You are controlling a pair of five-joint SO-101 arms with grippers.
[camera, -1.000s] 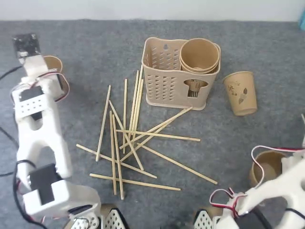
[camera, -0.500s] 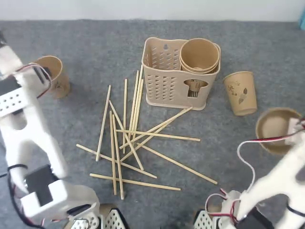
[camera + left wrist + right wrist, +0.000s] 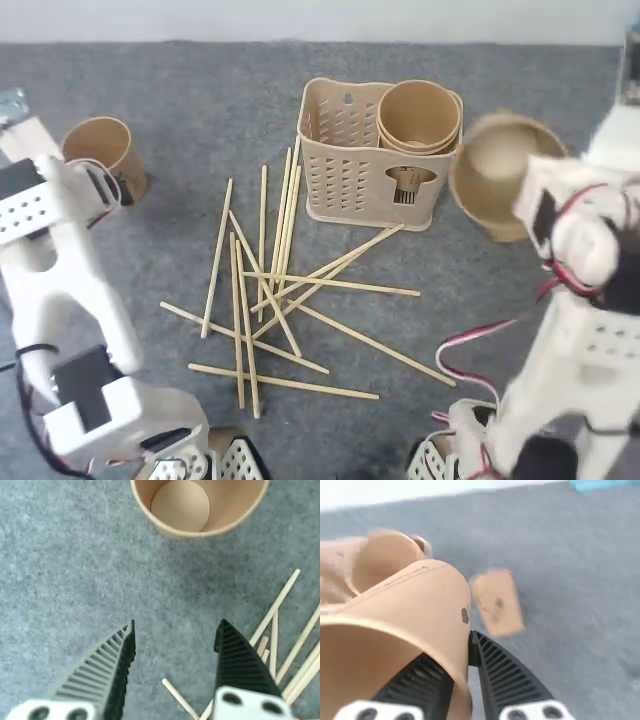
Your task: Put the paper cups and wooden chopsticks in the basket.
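Observation:
The beige slotted basket (image 3: 345, 150) stands at the table's middle back, with stacked paper cups (image 3: 418, 115) in its right compartment. My right gripper (image 3: 465, 650) is shut on the rim of a paper cup (image 3: 395, 625), held in the air just right of the basket (image 3: 340, 565); the same cup (image 3: 495, 165) shows from above. Another paper cup (image 3: 497, 602) lies on its side beyond it. My left gripper (image 3: 176, 625) is open above bare carpet, short of an upright paper cup (image 3: 197, 505) at the far left (image 3: 100, 145). Several wooden chopsticks (image 3: 270, 290) lie scattered in front of the basket.
Grey carpet (image 3: 200, 90) covers the table. A few chopstick ends (image 3: 280, 630) lie beside my left gripper. The basket's left compartment (image 3: 335, 115) holds nothing. Both arm bases stand at the front edge.
My right arm has lifted its paper cup from the front right corner up to beside the basket. My left arm has drawn off the left cup, which now stands uncovered.

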